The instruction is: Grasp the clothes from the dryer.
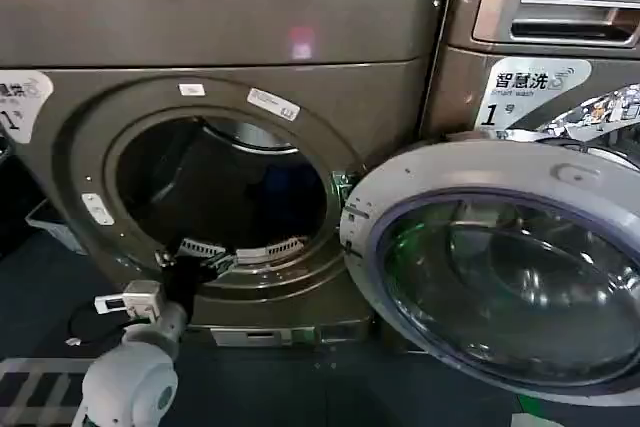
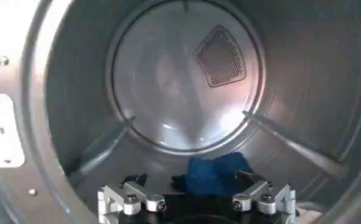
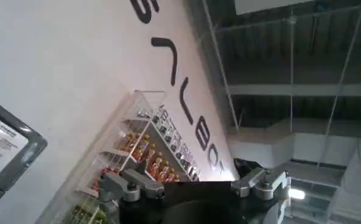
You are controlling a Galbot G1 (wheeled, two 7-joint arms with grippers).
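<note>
The dryer [image 1: 250, 17] is a bronze-grey front loader, and its round door [image 1: 500, 267] is swung open to the right. Blue clothes [image 2: 213, 173] lie bunched on the drum floor [image 2: 137, 152] toward the back, showing as a dark blue patch [image 1: 298, 197] in the head view. My left gripper [image 1: 188, 262] sits at the porthole's lower rim, pointing into the drum. In the left wrist view the left gripper [image 2: 192, 181] is open, the clothes a little beyond its fingertips [image 2: 248, 176] and not touched. My right gripper [image 3: 192, 176] is open and holds nothing, aimed up at a wall.
A second machine with LG lettering [image 1: 555, 7] stands to the right, behind the open door. Raised paddles [image 2: 290, 140] line the drum wall. A grey crate [image 1: 50, 222] sits on the floor at the left. A shelf of goods [image 3: 150, 152] stands by a lettered wall.
</note>
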